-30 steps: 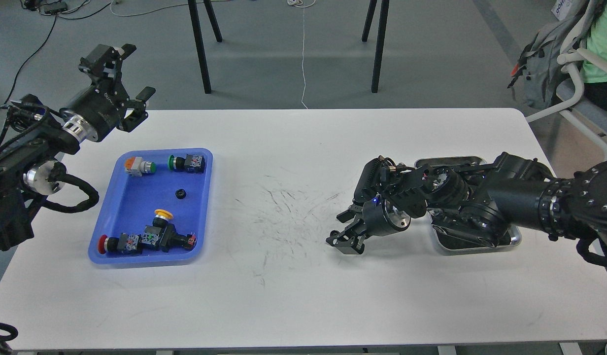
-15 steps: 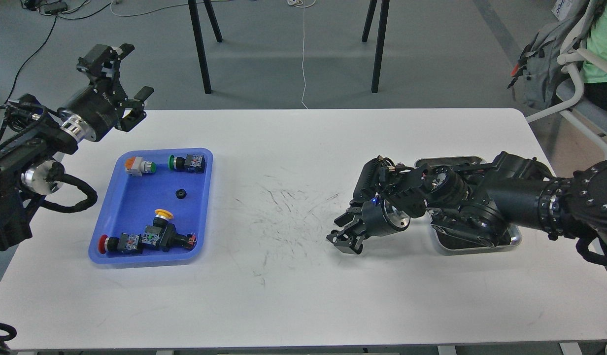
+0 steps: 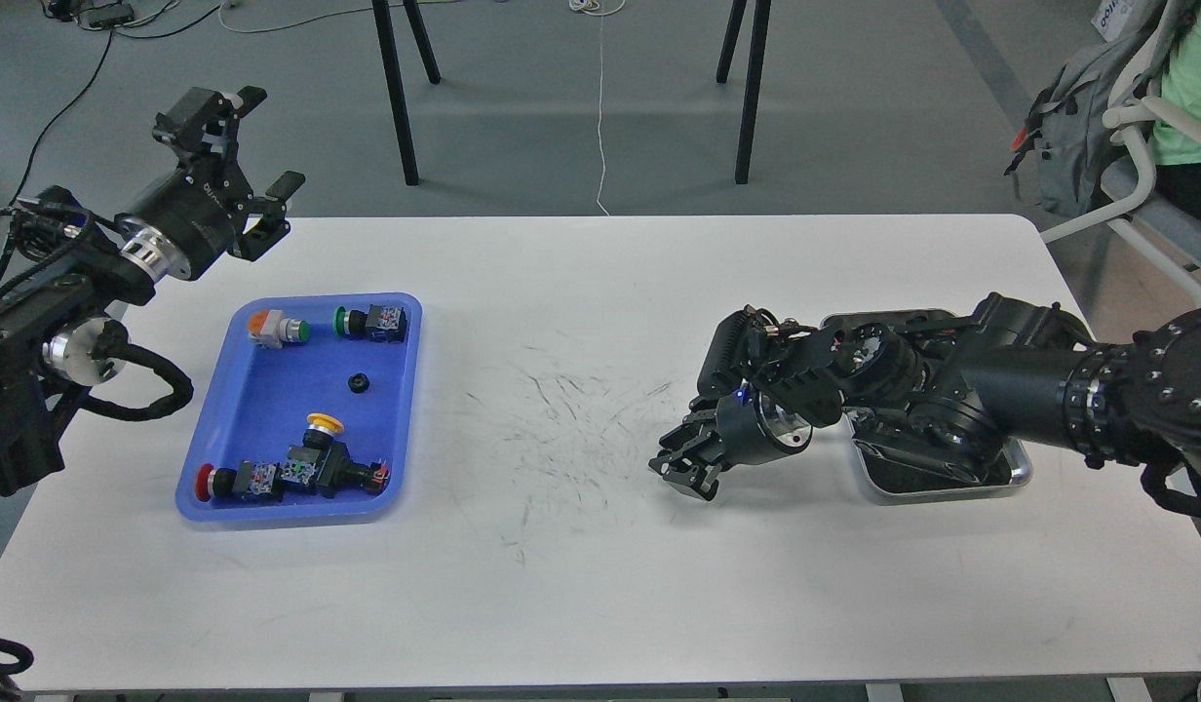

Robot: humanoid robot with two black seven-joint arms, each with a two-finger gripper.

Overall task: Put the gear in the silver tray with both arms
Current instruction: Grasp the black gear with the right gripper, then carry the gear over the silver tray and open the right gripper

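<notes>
My table reads as smooth matt white laminate, scuffed with dark scratch marks at its middle. On the right, the silver tray is shiny polished metal, its bottom dark and reflective. On the left, the blue tray looks like smooth plastic with a soft sheen. Both arms are matt black with bright metal rings, one at the left wrist. The far floor looks dull grey and smooth. The backpack at far right looks like grey cloth.
</notes>
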